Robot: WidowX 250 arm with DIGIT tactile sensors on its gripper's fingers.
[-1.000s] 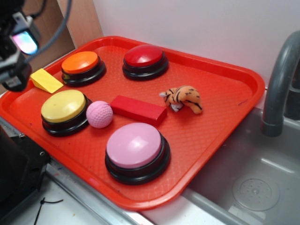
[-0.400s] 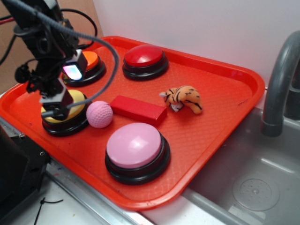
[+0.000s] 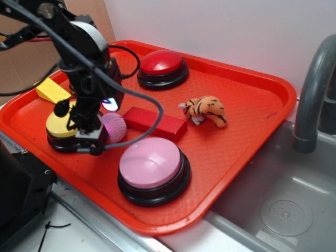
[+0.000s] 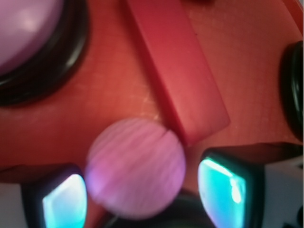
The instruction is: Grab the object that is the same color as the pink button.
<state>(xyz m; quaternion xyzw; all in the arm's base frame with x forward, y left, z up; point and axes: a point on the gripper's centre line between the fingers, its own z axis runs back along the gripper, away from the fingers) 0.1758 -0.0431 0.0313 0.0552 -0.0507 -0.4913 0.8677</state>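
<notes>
The small pink ball [image 3: 115,126] lies on the red tray [image 3: 247,115] between the yellow button [image 3: 59,126] and the red block [image 3: 156,121]. My gripper [image 3: 97,137] is right over the ball and hides part of it. In the wrist view the ball [image 4: 136,167] sits between my two open fingers, and my gripper [image 4: 142,194] stands around it with gaps on both sides. The large pink button [image 3: 151,163] stands at the tray's front and shows at the top left of the wrist view [image 4: 23,28].
A red button [image 3: 161,64] stands at the back, with an orange button mostly hidden behind my arm. A yellow wedge [image 3: 51,89] lies at the left and a toy tiger [image 3: 206,109] at the middle right. A grey tap [image 3: 315,89] and sink [image 3: 283,210] are to the right.
My gripper has moved right and down from over the yellow button to over the pink ball. The ball and the other things have not moved.
</notes>
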